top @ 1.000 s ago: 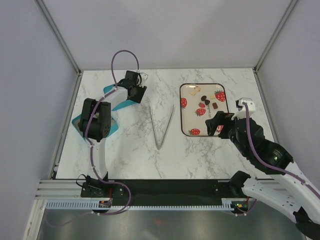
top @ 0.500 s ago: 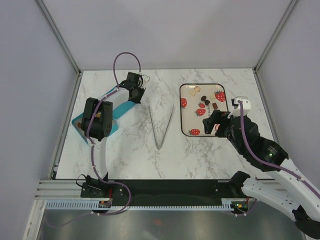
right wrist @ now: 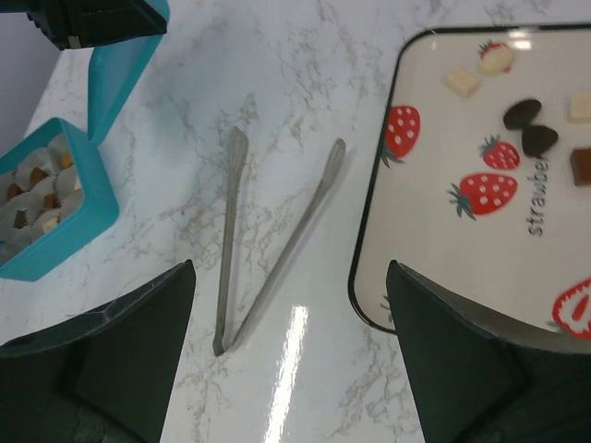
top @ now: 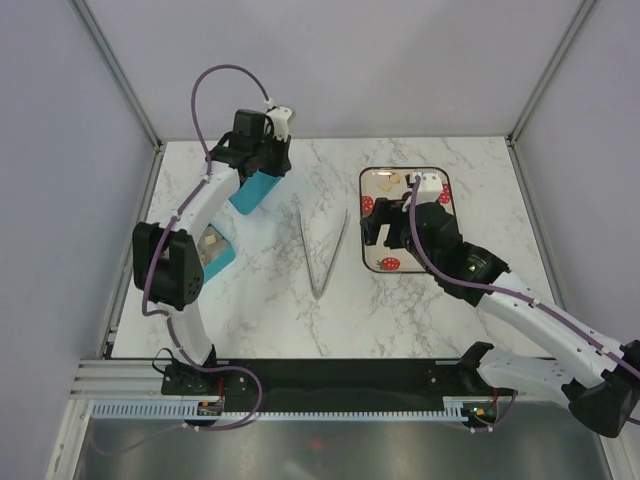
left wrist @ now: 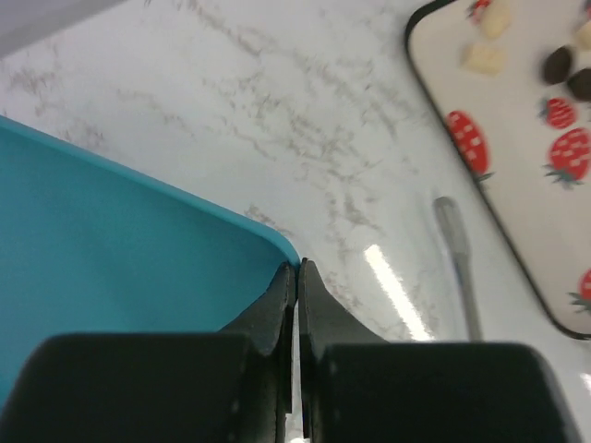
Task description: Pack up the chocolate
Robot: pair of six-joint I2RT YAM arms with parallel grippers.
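Across the whole workspace we see a white marble table (top: pixel 440 300). On its far right lies a cream tray (right wrist: pixel 434 258) with a black rim and red strawberry prints (right wrist: pixel 487 191). At the left sits a teal box (right wrist: pixel 65 254) lined with white paper cups (right wrist: pixel 26 210). Its teal lid (left wrist: pixel 111 258) is tilted up just beyond the box's far side; we cannot tell whether it is hinged to the box. The left gripper (left wrist: pixel 296 268) has its fingers pressed together on the lid's rim at a corner. The right gripper (right wrist: pixel 291 268) hangs above the table at the tray's near left edge, fingers spread wide and holding nothing. Between box and tray, silver tongs (right wrist: pixel 229 240) lie flat on the marble, joined end near us, the two tips pointing far and apart. The chocolate (right wrist: pixel 39 175) is in two places. Some pieces sit in the box's paper cups. The rest lie loose on the far part of the tray: two dark hearts (right wrist: pixel 523 113) touching each other, cream-white squares (right wrist: pixel 462 81) to their left, and a brown square (right wrist: pixel 580 166) at the right edge of the wrist view.
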